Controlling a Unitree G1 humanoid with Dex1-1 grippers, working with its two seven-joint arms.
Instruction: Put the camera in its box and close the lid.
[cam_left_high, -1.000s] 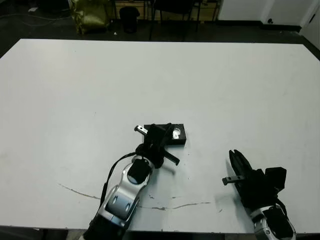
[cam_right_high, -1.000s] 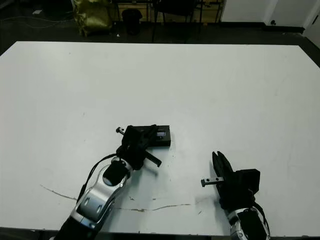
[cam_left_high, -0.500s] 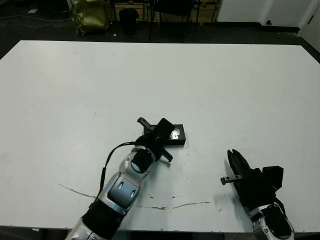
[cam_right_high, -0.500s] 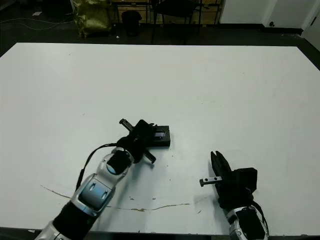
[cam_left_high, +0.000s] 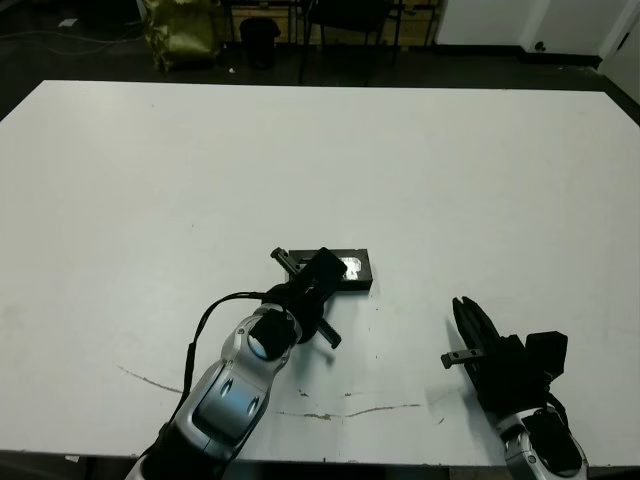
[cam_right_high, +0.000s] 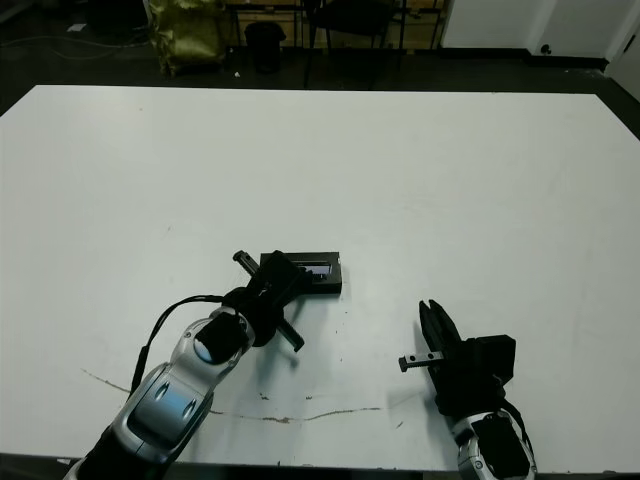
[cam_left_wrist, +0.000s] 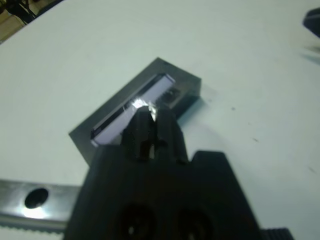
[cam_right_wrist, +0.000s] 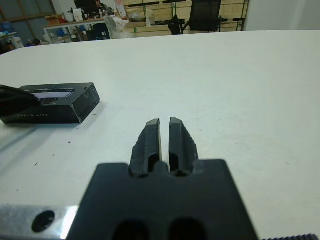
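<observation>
The box (cam_left_high: 358, 279) sits near the table's middle with the lid (cam_left_wrist: 114, 121) lying flat on it, pale purplish window strip facing up. The camera is hidden. My left gripper (cam_left_high: 328, 263) is shut, its fingertips (cam_left_wrist: 145, 114) over the window strip near the box's middle. In the right wrist view the same box (cam_right_wrist: 50, 114) shows as a closed black block. My right gripper (cam_left_high: 461, 306) is shut and holds nothing, low over the table to the right of the box and nearer to me.
Thin dark scratch marks (cam_left_high: 330, 412) run across the table near its front edge between my arms. Chairs and a yellow-green bag (cam_left_high: 185, 30) stand on the dark floor beyond the far edge.
My left wrist has rolled and the forearm has swung to the left, with the fingertips near the box's middle. The box and the right arm have not moved.
</observation>
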